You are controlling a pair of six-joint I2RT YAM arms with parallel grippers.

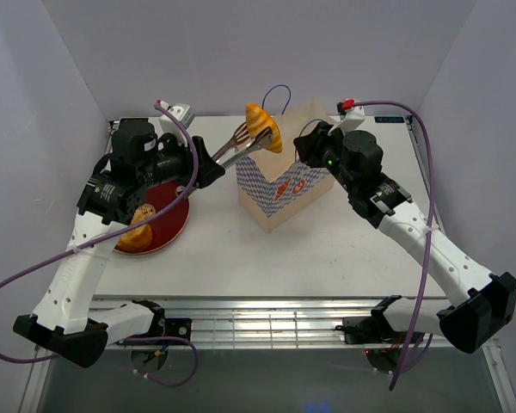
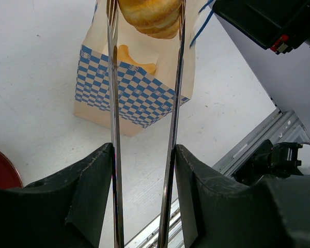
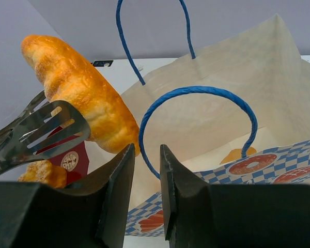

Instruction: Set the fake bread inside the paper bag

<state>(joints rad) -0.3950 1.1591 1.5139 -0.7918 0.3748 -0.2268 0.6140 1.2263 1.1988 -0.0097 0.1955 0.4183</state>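
A golden-orange croissant (image 1: pixel 264 127) hangs in the tips of the long silver tongs (image 1: pixel 232 146), above the open top of the paper bag (image 1: pixel 279 189). My left gripper (image 1: pixel 208 168) holds the tongs' handles (image 2: pixel 113 103). The croissant also shows in the left wrist view (image 2: pixel 151 18) and the right wrist view (image 3: pixel 77 93). An orange bread piece (image 2: pixel 129 57) lies inside the bag (image 2: pixel 129 88). My right gripper (image 1: pixel 308 142) is at the bag's far right rim. In the right wrist view its jaws (image 3: pixel 147 150) stand a narrow gap apart, and the blue cord handle (image 3: pixel 196 90) runs past that gap.
The dark-red plate (image 1: pixel 168 219) lies left of the bag under my left arm, with more golden bread (image 1: pixel 138 234) on it. White walls close the table at the back and both sides. A metal rail (image 1: pixel 267 323) runs along the near edge.
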